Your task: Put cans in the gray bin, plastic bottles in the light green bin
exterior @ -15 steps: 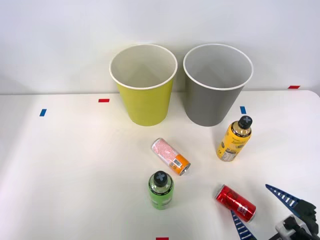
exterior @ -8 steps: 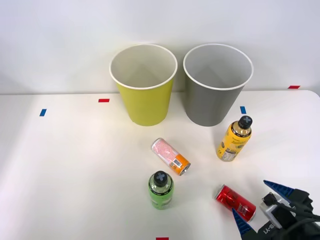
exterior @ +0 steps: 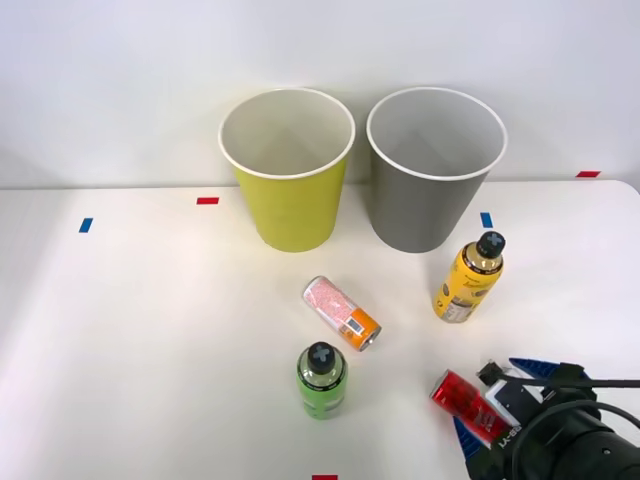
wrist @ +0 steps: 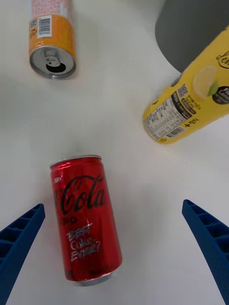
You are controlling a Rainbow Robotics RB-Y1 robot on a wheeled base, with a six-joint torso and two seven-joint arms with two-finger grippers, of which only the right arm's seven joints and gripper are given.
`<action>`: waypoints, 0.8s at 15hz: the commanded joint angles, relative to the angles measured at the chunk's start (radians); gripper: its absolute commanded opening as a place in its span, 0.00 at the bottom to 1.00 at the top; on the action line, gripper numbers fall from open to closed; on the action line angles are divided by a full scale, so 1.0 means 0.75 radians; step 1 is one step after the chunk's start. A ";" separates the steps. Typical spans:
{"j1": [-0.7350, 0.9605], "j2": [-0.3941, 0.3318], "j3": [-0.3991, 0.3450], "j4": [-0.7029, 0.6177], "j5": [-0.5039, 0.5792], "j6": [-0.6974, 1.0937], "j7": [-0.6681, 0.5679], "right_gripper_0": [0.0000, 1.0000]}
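**Two cans, two bottles, two bins on a white table**

Two drink cans lie on their sides on the white table [exterior: 140, 330]. The red can [exterior: 468, 404] rests near the front right, its far end showing past the right gripper [exterior: 497, 405], whose blue ribbed fingers [wrist: 20, 238] stand wide apart on either side of it; in the wrist view the can sits between them, touching neither. The pink-white can [exterior: 342, 313], with an orange band and a barcode, lies near the middle of the table, its silver end turned toward the front right.

Two plastic bottles stand upright, both with black caps. The yellow bottle [exterior: 467, 280] stands just in front of the gray bin [exterior: 432, 170], slightly to its right. The green bottle [exterior: 321, 380] stands in front of the pink-white can, well apart from the red can.

Two round, tapered bins with white rims stand side by side at the back of the table, close together. The light green bin [exterior: 288, 175] is on the left, the gray bin on the right. Both look empty as far as their insides can be seen.

Small tape marks dot the surface: three red ones [exterior: 208, 201] and two blue ones [exterior: 86, 225]. Behind the table rises a plain pale wall [exterior: 120, 80].
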 commanded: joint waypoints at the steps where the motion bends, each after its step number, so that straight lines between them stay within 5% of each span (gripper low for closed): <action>1: -0.130 -0.038 0.048 -0.008 -0.148 0.121 -0.002 1.00; 12: -0.576 0.046 0.052 -0.002 -0.692 0.724 0.019 1.00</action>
